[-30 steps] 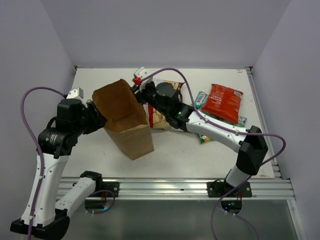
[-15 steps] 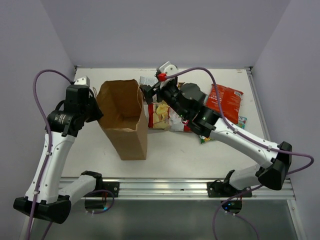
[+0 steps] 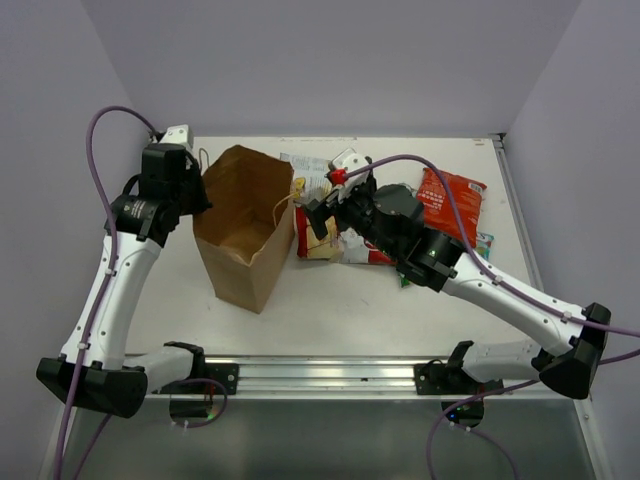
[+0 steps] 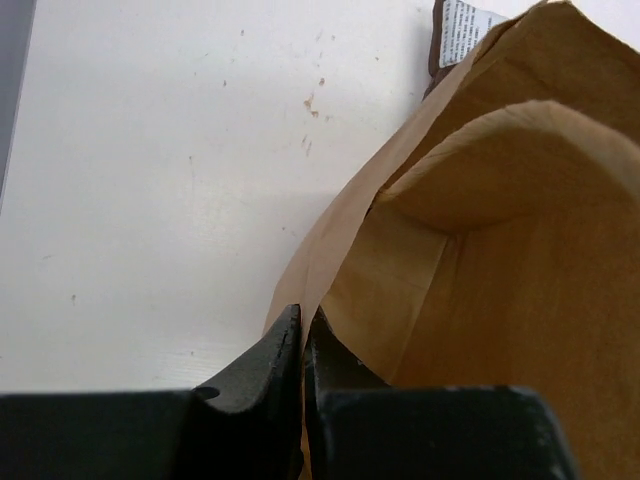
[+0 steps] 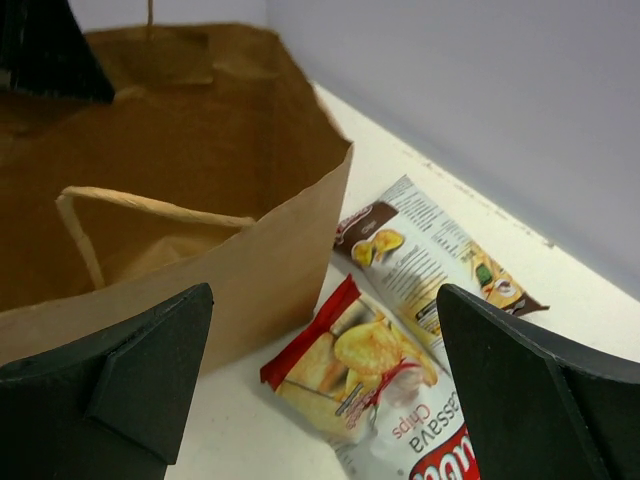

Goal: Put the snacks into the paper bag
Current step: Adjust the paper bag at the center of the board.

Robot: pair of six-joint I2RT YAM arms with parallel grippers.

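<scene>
I have the paper bag (image 3: 236, 276) standing on the table (image 3: 350, 300). The cassava chips (image 5: 385, 400) lie just right of it, a chips packet (image 5: 420, 250) behind them.

White table (image 3: 360, 300), standing paper bag (image 3: 240, 272), snack packets (image 3: 455, 205)

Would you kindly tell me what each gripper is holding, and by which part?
The left gripper pinches the paper bag by its top rim; the right gripper is open, holding nothing.

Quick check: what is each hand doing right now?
Left hand: closed, pinching the paper bag at its rim.
Right hand: open wide, holding nothing.
</scene>
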